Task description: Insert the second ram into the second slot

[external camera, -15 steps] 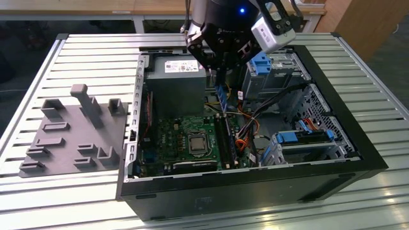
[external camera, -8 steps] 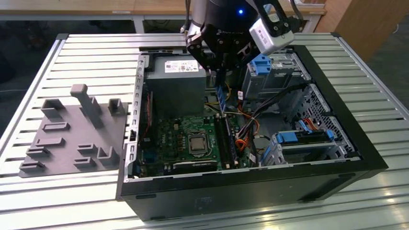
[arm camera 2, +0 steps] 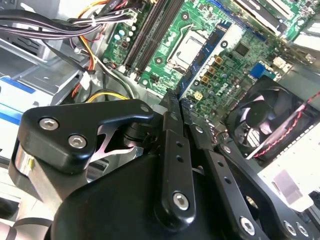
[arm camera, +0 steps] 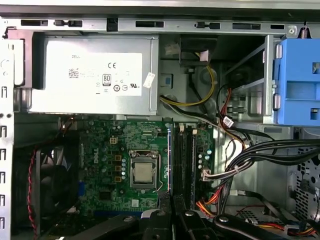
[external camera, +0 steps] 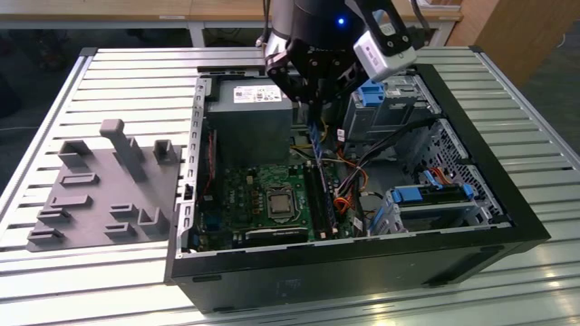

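My gripper hangs over the open computer case and is shut on the second ram, a thin blue stick that points down toward the motherboard. In the second wrist view the ram sticks out from between the closed fingertips, edge-on. In the first wrist view the ram lies as a thin blue line just beside the long black memory slots, on their processor-socket side. The slots run side by side below the gripper. I cannot tell which slot is filled.
A grey power supply sits at the back of the case. The processor socket and a black fan lie on the same side of the slots. Cable bundles and blue drive-bay tabs crowd one side. A grey fixture plate lies on the table.
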